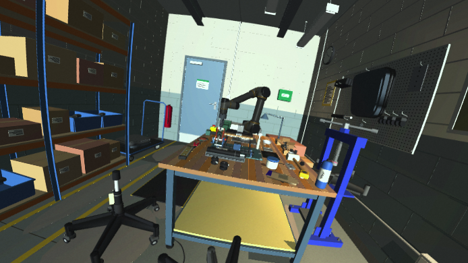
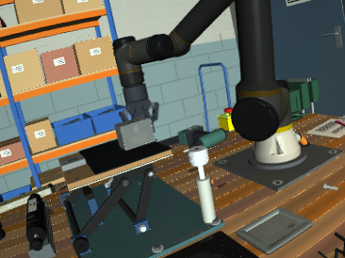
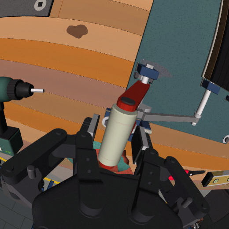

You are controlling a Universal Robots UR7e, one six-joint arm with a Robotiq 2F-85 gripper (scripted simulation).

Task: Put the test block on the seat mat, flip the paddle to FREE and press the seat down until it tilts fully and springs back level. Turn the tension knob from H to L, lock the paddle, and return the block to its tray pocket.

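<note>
The paddle's red arm (image 3: 134, 94) is partly hidden behind its cream handle (image 3: 117, 134), which rises between my fingers at the edge of the green base plate (image 3: 185, 66). The grey test block (image 2: 136, 134) sits on the black seat mat (image 2: 123, 155), and from the second side camera it covers my fingertips. The seat stands level on its scissor linkage (image 2: 118, 202). A white knob on a post (image 2: 203, 188) stands on the plate's near corner. My gripper (image 3: 116, 132) is open around the paddle handle, holding nothing.
A green drill (image 3: 13, 92) lies on the wooden bench just left of my fingers, its bit pointing toward the paddle. An empty grey tray (image 2: 275, 229) lies on the bench in front of the robot base (image 2: 278, 150). Shelving with boxes stands behind.
</note>
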